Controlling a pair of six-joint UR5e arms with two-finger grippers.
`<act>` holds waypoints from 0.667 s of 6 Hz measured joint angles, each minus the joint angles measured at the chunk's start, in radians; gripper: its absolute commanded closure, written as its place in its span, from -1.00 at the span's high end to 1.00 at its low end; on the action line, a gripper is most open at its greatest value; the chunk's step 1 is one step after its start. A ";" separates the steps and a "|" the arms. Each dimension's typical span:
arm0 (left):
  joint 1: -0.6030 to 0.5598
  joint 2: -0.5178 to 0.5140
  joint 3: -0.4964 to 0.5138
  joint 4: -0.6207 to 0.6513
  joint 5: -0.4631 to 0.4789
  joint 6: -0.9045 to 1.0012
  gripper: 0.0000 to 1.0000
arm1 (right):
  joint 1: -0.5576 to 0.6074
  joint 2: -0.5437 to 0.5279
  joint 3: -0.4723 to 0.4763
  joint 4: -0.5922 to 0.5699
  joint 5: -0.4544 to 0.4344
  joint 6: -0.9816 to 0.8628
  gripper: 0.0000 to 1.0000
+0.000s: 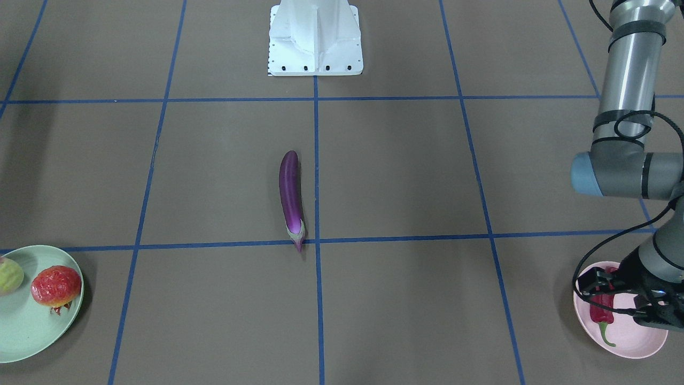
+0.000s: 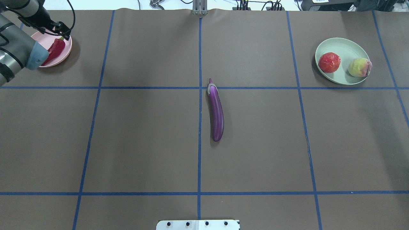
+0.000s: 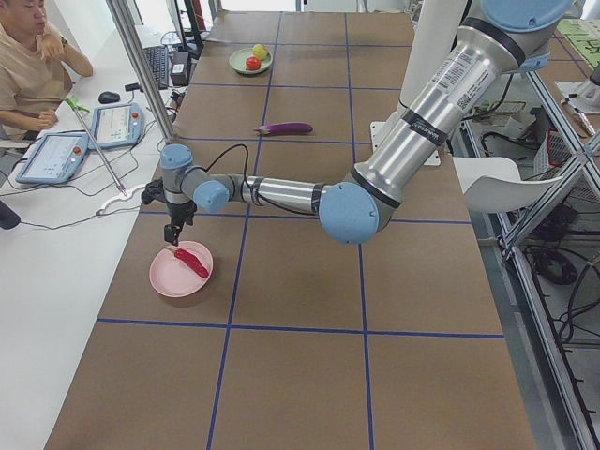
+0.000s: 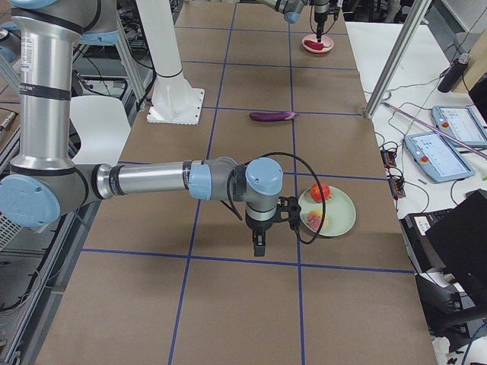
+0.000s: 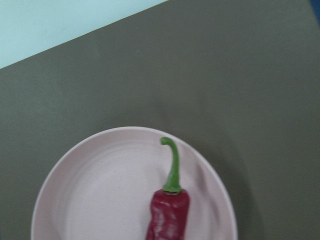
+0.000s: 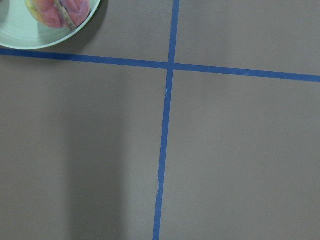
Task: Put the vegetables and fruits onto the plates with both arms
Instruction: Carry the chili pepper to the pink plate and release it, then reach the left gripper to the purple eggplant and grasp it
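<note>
Three of the four pieces look to be home already. The green plate (image 1: 26, 331) at one end of the worktop (image 1: 401, 299) carries the bumpy red fruit (image 1: 55, 285) and the peach (image 1: 9, 275) side by side, and the pink plate (image 1: 636, 342) at the other end has the red chili (image 1: 601, 314) lying in it. By my reckoning only the eggplant (image 1: 291, 198) is left: it lies flat on the bare middle of the worktop, alongside the centre tape line, on no plate

The left end effector (image 3: 174, 232) hangs close above the chili's red body over the pink plate. I cannot make out how wide it is parted, or whether it touches the chili. The right end effector (image 4: 259, 245) hangs over bare worktop near the green plate, with nothing visibly in it, and I cannot tell its opening either. The eggplant sits between the two, well apart from both
</note>
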State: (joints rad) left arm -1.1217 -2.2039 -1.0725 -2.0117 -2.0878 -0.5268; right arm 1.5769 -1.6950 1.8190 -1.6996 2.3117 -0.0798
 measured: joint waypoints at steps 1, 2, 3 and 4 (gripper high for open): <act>0.097 -0.016 -0.077 0.004 -0.015 -0.209 1.00 | 0.000 0.000 0.000 0.000 0.000 0.000 1.00; 0.204 -0.066 -0.119 0.007 -0.018 -0.417 1.00 | 0.000 0.000 0.002 0.000 0.000 -0.001 1.00; 0.308 -0.144 -0.127 0.020 -0.005 -0.609 1.00 | 0.000 0.000 0.003 0.000 0.001 -0.001 1.00; 0.404 -0.244 -0.114 0.091 0.049 -0.729 1.00 | 0.000 0.000 0.003 0.000 0.001 -0.001 1.00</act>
State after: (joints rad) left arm -0.7173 -2.4475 -1.1867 -1.9212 -2.0384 -1.2554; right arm 1.5769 -1.6949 1.8221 -1.6996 2.3131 -0.0813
